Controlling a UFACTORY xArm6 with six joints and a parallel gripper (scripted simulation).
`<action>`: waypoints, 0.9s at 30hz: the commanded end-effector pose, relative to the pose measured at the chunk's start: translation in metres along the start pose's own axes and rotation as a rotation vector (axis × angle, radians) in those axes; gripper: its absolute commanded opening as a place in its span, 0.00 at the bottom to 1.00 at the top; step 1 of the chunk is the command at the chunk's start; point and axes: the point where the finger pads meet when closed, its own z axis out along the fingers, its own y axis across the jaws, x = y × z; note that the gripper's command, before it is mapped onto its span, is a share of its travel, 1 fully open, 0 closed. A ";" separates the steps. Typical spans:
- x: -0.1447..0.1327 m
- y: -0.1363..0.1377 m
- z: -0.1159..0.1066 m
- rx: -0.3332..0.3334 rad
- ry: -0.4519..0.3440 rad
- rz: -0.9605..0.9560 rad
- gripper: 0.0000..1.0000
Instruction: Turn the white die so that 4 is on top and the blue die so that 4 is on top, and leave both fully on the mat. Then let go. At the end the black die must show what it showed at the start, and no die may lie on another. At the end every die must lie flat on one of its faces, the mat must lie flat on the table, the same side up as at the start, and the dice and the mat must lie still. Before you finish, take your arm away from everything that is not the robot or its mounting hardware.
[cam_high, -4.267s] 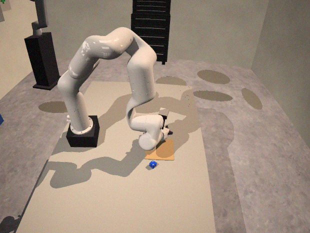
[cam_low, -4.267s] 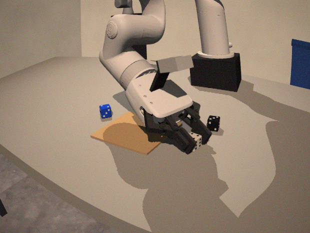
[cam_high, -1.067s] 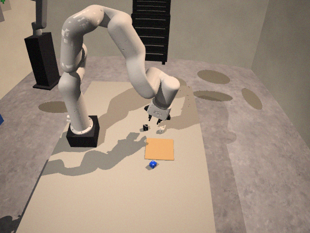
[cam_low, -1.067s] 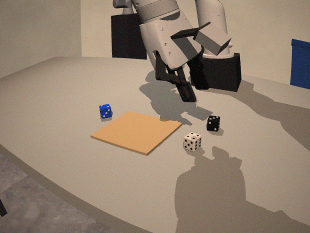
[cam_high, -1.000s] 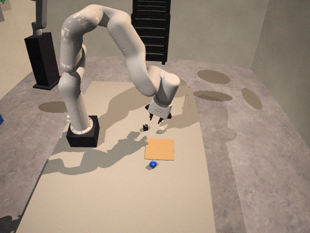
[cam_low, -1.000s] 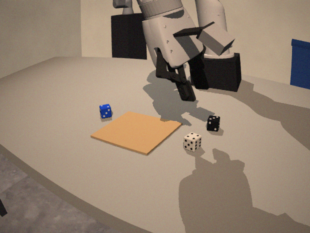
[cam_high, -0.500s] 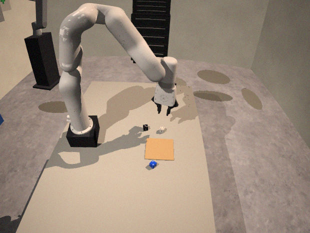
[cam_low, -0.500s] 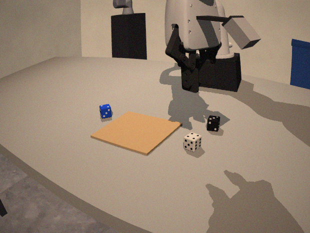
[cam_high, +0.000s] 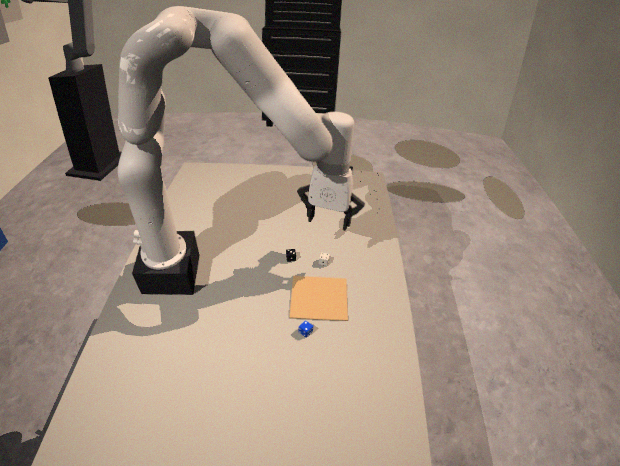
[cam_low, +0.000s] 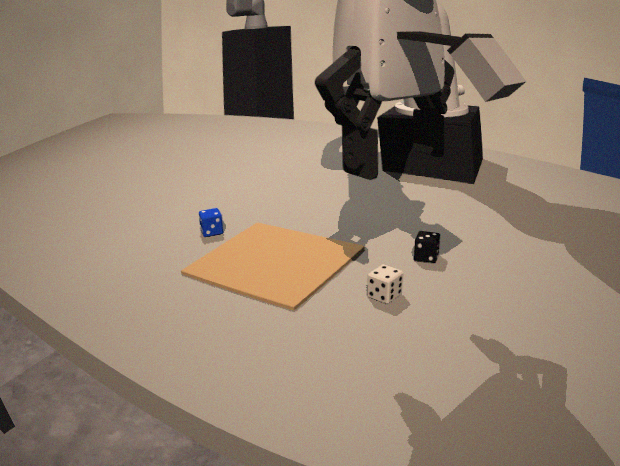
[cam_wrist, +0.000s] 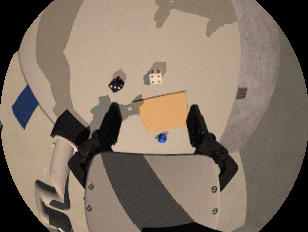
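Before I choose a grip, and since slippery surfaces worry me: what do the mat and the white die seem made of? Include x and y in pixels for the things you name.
Mat (cam_high: 318, 298) (cam_low: 274, 265) (cam_wrist: 165, 112): perhaps cork, foam or card; matte, evenly orange, thin, straight-edged.
White die (cam_high: 324, 259) (cam_low: 384, 284) (cam_wrist: 155, 77): probably plastic, fairly dull; off-white, with dark pips and no sharp highlight.
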 end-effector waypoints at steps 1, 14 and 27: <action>0.001 0.001 -0.001 -0.004 0.002 -0.010 1.00; 0.000 0.001 0.002 -0.004 0.002 -0.256 1.00; -0.001 0.002 0.006 -0.004 0.002 -0.631 1.00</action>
